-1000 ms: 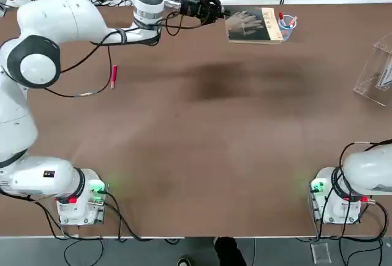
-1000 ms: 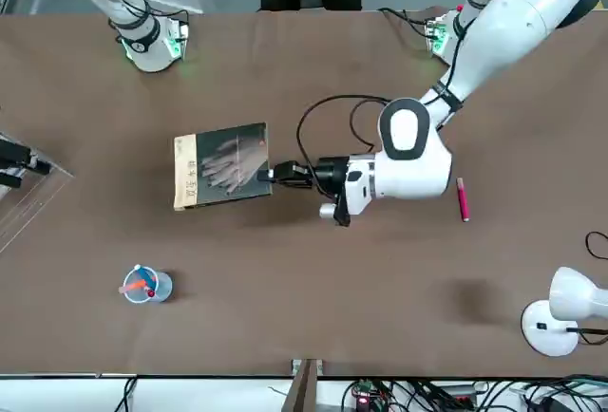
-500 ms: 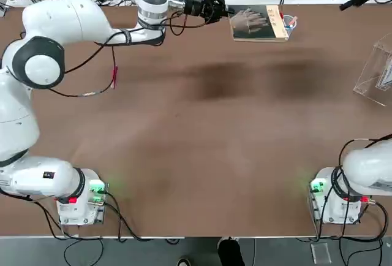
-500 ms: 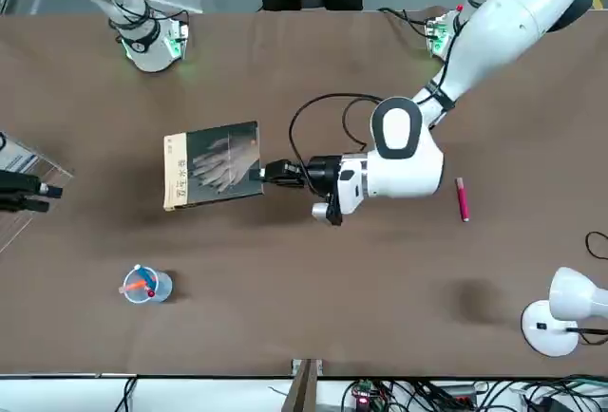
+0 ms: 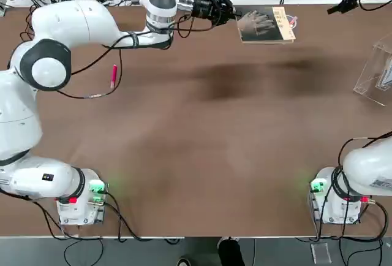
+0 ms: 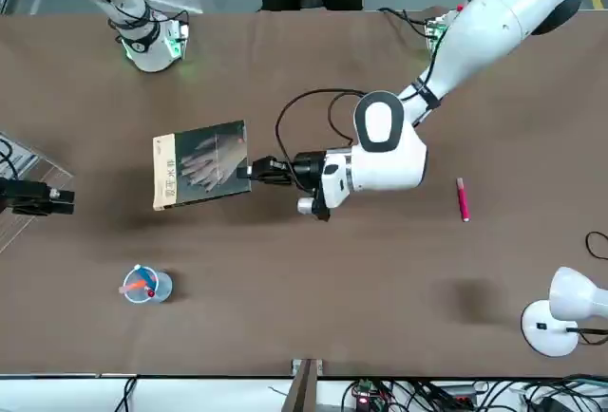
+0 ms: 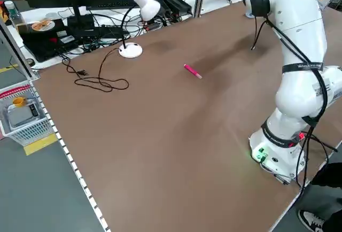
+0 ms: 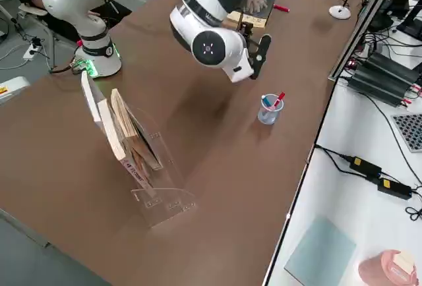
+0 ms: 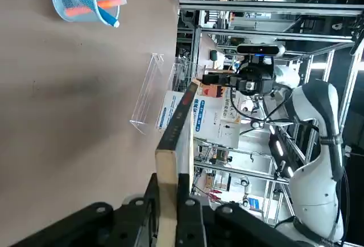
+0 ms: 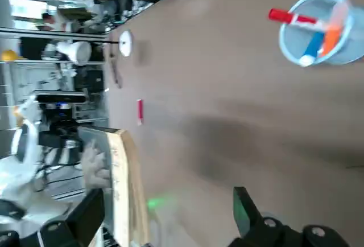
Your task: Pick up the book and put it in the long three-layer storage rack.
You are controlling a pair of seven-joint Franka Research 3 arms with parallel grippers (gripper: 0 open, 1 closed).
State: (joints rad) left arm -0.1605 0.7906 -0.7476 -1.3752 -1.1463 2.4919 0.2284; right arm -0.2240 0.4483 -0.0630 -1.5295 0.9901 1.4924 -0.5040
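Dark grey book with pale hand picture, upper left of front view, clenched in left pincer. Right pincer released, upper left of right side view's pen cup, clear acrylic rack at lower left.

The top view looks down from overhead; the front view faces the robot across the counter. Raised side views look diagonally over opposite ends. Close-in wrist views look past each arm's jaws, both taking in the pen cup.

The left arm stretched over the tabletop, its end effector closed; the right end effector hung open.
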